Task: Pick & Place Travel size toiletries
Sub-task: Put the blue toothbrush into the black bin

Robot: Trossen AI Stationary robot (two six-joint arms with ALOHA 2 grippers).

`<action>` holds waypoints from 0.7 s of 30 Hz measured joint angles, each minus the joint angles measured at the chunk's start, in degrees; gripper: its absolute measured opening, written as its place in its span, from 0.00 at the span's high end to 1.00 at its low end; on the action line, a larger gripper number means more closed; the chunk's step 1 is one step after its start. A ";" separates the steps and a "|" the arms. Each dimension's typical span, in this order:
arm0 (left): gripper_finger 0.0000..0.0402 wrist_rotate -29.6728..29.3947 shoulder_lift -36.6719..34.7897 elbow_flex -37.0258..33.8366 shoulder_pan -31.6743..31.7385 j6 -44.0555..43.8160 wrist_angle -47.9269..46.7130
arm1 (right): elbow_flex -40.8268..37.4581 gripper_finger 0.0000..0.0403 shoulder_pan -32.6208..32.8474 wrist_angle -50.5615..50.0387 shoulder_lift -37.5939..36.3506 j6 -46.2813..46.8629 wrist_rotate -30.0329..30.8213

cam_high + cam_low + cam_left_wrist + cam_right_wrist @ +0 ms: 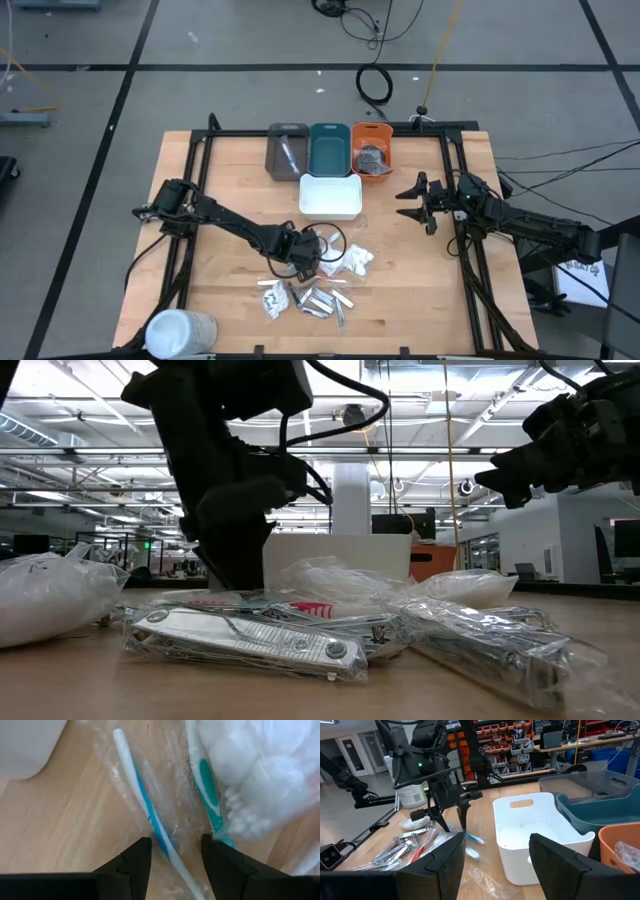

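Note:
My left gripper (175, 845) is open over the table's middle (308, 255), fingers pointing down. They stand on either side of a blue-and-white toothbrush in clear wrap (142, 795) that lies flat on the wood. Beside it lie a teal-and-white toothbrush (207, 780) and a white packet (260, 765). Silver wrapped items (315, 298) lie in a heap toward the near edge, close up in the low view (250, 640). My right gripper (408, 195) is open, empty and raised, right of the white tray (330, 205).
Grey (287, 150), teal (329, 148) and orange (371, 150) trays stand in a row at the far edge; the orange one holds a dark item. A big white cylinder (180, 332) lies at the near left corner. Bare wood shows to the left and right of the pile.

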 joint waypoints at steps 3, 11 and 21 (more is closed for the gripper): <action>0.57 0.56 -0.10 -0.05 0.38 -2.29 -0.13 | 0.00 0.48 0.00 0.00 0.00 0.00 0.00; 0.62 4.58 -0.14 -0.05 1.41 -4.37 -0.67 | 0.00 0.48 0.00 -0.02 0.02 0.00 0.00; 0.97 6.27 -0.58 -0.12 2.40 -4.15 -1.04 | -0.01 0.48 0.00 -0.07 0.02 0.00 0.00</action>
